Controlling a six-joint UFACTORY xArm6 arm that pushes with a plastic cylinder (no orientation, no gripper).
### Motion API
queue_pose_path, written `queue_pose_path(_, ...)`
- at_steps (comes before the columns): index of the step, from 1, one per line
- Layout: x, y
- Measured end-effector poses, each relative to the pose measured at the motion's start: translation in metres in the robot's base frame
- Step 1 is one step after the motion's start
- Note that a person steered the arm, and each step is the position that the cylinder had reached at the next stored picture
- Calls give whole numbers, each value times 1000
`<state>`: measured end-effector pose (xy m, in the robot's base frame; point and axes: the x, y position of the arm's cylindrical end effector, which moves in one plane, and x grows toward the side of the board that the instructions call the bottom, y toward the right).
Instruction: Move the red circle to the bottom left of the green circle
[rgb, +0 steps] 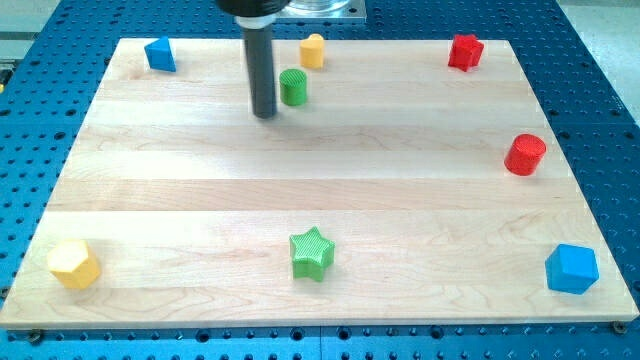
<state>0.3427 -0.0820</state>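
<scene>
The red circle (525, 154) is a short red cylinder near the board's right edge, at mid height. The green circle (293, 87) is a short green cylinder near the top, left of centre. My tip (264, 114) rests on the board just to the lower left of the green circle, close to it but with a small gap. The tip is far to the left of the red circle.
A blue block (160, 54) sits at the top left, a yellow block (313, 50) above the green circle, a red star-like block (465, 51) at the top right. A yellow hexagon (74, 264), green star (312, 253) and blue block (571, 268) line the bottom.
</scene>
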Motion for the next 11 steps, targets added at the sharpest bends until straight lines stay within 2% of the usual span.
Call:
queue_pose_path(2,-9,19)
queue_pose_path(3,19,48)
queue_pose_path(7,36,403)
queue_pose_path(8,74,422)
queue_pose_path(9,91,374)
queue_pose_path(11,97,230)
